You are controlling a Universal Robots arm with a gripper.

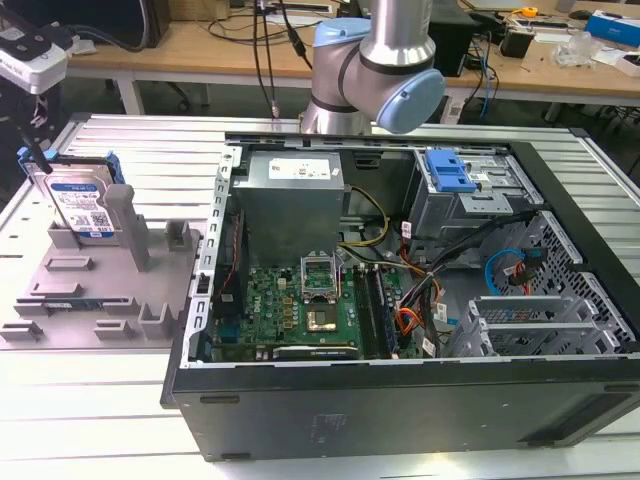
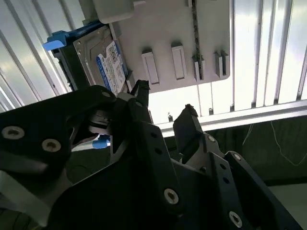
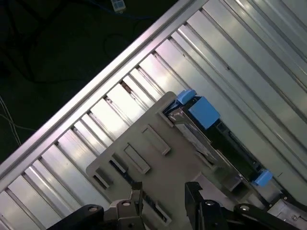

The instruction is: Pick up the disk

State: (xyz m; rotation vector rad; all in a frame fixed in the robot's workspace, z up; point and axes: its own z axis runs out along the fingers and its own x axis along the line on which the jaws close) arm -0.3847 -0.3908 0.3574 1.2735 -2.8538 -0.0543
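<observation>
Black fingers [image 2: 184,122] apart, empty, near disk [image 2: 112,67]

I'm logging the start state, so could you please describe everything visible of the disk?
The disk is a flat silver metal rectangle with a blue-and-white label and blue plastic side rails. It stands on edge in the grey fixture, at the exterior view's left of the computer case. The open gripper hangs apart from it.
</observation>
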